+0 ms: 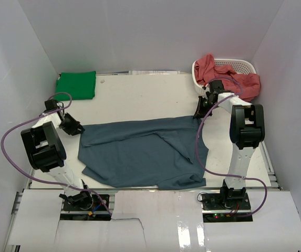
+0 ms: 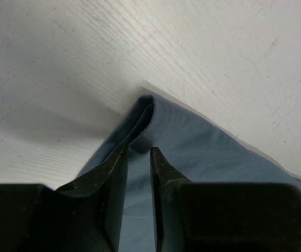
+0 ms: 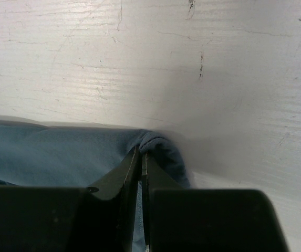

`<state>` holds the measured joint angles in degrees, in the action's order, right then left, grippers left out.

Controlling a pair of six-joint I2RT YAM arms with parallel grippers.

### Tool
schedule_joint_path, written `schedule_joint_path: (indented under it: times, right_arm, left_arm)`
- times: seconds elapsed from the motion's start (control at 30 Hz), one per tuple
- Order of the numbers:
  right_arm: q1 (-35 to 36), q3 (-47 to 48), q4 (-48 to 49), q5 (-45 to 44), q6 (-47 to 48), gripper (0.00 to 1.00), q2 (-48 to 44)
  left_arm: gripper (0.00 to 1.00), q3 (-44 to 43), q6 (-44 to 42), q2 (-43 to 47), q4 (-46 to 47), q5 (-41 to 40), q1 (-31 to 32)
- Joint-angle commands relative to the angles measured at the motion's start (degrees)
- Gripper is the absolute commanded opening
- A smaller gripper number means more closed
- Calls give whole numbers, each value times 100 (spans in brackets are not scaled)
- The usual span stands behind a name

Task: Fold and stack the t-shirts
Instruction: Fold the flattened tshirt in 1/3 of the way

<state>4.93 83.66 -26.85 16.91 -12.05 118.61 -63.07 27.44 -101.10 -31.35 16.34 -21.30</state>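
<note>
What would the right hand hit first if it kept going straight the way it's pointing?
The corner of the slate blue t-shirt pinched in the right hand. Just past it, probably the bare white table, though depth is hard to judge.

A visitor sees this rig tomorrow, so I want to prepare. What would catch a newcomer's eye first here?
The slate blue t-shirt sprawls across the middle of the table, with the left gripper and right gripper each pinching a far corner. A folded bright green shirt lies at the far left, and salmon red shirts spill from the white basket at the far right.
</note>
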Motion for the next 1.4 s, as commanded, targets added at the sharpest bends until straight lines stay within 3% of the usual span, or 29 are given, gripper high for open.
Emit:
schedule_joint_path:
  times: [0.0, 0.13, 0.47, 0.7, 0.87, 1.37]
  right_arm:
    - [-9, 19, 48, 94, -16, 8, -39]
    - [-1, 28, 40, 102, -16, 8, -31]
    - [-1, 19, 48, 102, -25, 8, -48]
    - [-1, -25, 57, 102, -16, 8, -48]
    - [-9, -60, 66, 85, -7, 8, -57]
    - [-1, -236, 57, -64, 28, 8, -136]
  left_arm:
    - [35, -180, -116, -41, -37, -17, 56]
    - [37, -215, -107, -129, -64, -61, 73]
    - [30, -259, -125, -199, -64, -25, 82]
    - [20, -224, -213, -331, -99, 53, 82]
    - [7, -258, -222, -306, -125, 37, 82]
    - [6, -1304, -230, -481, -714, -245, 82]
